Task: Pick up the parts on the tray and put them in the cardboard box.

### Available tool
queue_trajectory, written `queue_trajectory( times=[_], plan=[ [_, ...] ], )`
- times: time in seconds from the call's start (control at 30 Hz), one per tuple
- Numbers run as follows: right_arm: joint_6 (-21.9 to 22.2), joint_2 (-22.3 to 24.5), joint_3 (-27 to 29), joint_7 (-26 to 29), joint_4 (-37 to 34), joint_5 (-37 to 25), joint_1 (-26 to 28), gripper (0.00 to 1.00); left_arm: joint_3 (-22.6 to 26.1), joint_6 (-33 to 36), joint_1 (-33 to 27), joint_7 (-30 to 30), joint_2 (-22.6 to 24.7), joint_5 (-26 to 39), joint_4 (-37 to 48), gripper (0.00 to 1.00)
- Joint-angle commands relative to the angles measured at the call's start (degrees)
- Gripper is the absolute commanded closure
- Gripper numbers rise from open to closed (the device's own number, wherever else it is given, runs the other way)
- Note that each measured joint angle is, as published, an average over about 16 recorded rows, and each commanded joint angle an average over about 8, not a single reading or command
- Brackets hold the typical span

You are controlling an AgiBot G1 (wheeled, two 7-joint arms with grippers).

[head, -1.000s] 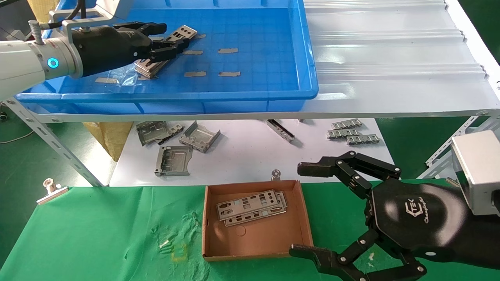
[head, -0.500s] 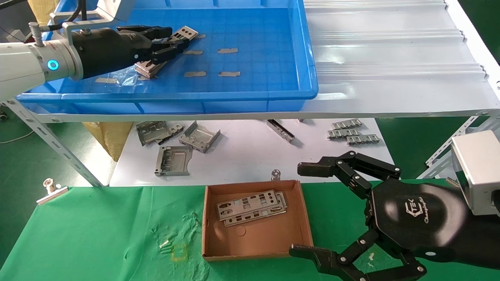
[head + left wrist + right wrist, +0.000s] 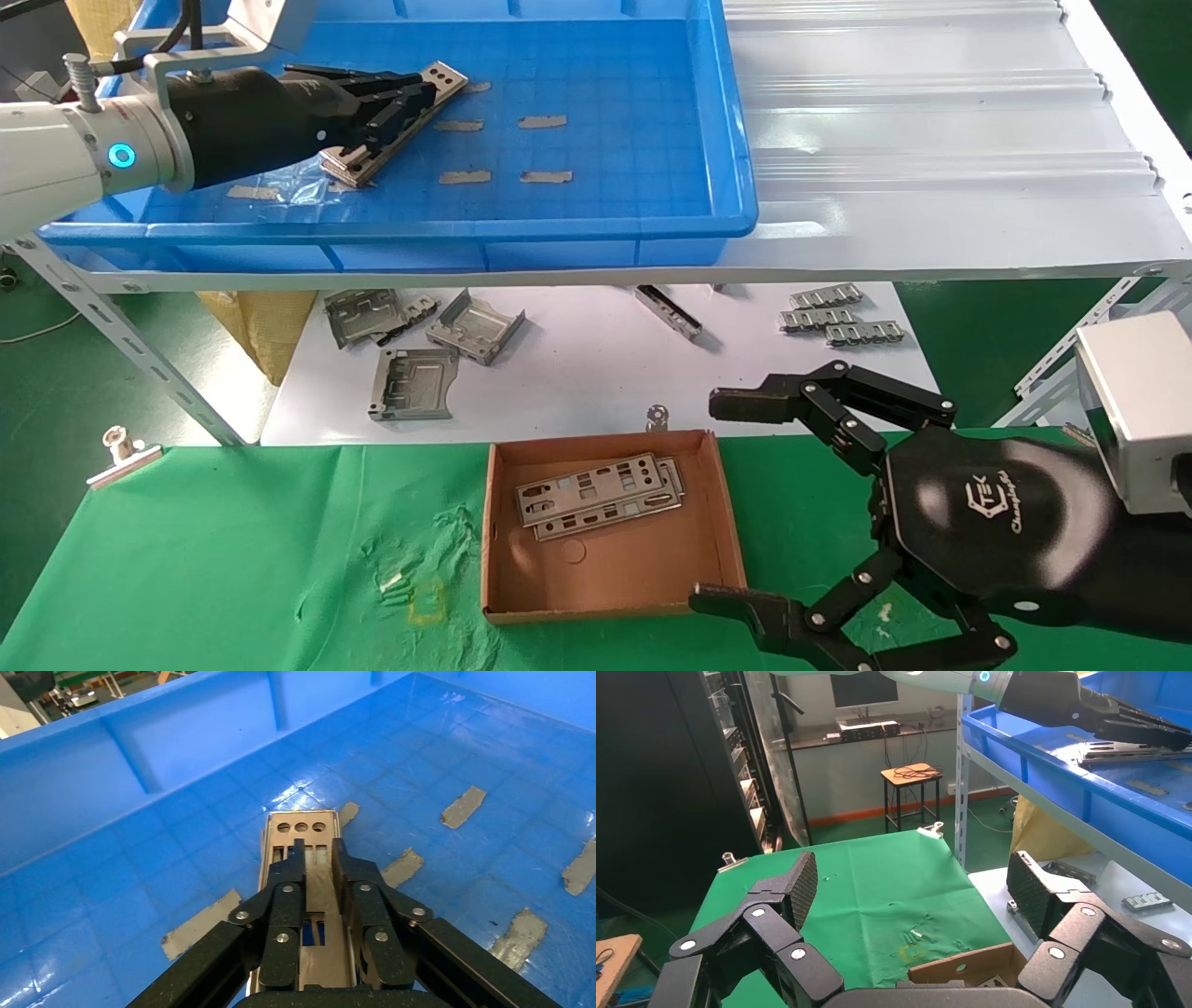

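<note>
Where a second ago the left gripper [image 3: 410, 98] stood partly spread over the stack of parts [image 3: 358, 160] in the tray [image 3: 652, 224], its fingers [image 3: 292, 874] have now been drawn together on the top plate [image 3: 302, 829] — nearly parallel, with the plate's punched end projecting beyond them. The grip appears to be made, though it cannot be confirmed from the wrist view whether the plate is truly pinched or merely pressed flat. No lift has been made yet; the plate lies low over the stack. Two parts [image 3: 596, 499] already rest in the cardboard box [image 3: 610, 568]. The right gripper [image 3: 745, 499] is parked beside the box, its fingers wide apart and holding nothing.
</note>
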Motion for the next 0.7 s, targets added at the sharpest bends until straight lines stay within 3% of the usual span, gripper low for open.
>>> queue_trajectory(
  times=[0.03,0.27,0.7],
  plan=[
    [0.0,0.0,0.0,0.0,0.0,0.0,0.0,0.0,-0.01,-0.06,0.02,-0.04,0.0,-0.02,0.02,0.86],
    [0.0,0.0,0.0,0.0,0.0,0.0,0.0,0.0,0.13,0.56,-0.35,1.24,-0.26,0.19,-0.73,0.02],
    [0.0,0.0,-0.01,0.0,0.0,0.0,0.0,0.0,0.43,0.4,-1.02,3.59,-0.8,0.66,-0.87,0.0]
  ],
)
